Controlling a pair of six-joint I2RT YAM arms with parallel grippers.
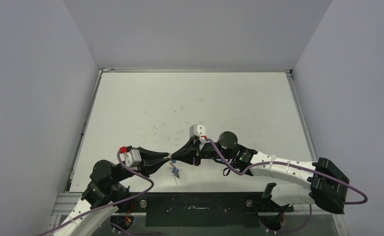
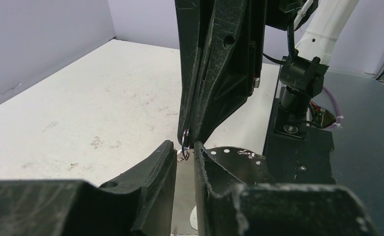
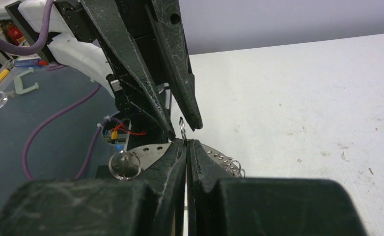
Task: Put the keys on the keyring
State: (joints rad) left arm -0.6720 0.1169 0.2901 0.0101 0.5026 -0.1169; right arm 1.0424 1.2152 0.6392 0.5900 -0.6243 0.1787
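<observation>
Near the table's front edge my two grippers meet tip to tip. My right gripper [image 1: 176,157] [image 3: 186,141] is shut on the keyring [image 3: 181,126], a thin silvery ring seen edge-on that sticks up from its tips. My left gripper [image 1: 168,158] [image 2: 184,147] faces it with its jaws a narrow gap apart. The keyring [image 2: 185,140] stands between the left fingertips and is not clamped by them. Below the meeting point hang the keys [image 1: 174,170], small and partly hidden; a light blue tag shows there. Whether they hang on the ring I cannot tell.
A perforated metal plate [image 3: 214,153] hangs close under the grippers, above the table, with a small wire ring [image 3: 234,167] on it. A clear round piece [image 3: 124,165] sits beside it. Purple cables and both arm bases crowd the near side.
</observation>
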